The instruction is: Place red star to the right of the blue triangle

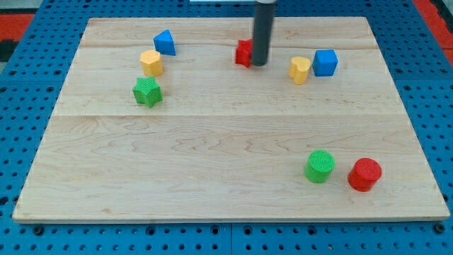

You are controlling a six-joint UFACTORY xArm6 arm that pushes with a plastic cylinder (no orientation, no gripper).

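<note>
The red star (243,54) lies near the view's top, at the middle, partly hidden by my rod. My tip (260,64) touches the star's right side. The blue triangle (165,42) lies at the view's upper left, well to the left of the star, with bare board between them.
A yellow hexagon (151,62) and a green star (147,92) lie below the blue triangle. A yellow heart (299,69) and a blue cube (325,62) lie right of my tip. A green cylinder (319,166) and a red cylinder (364,174) lie at the lower right.
</note>
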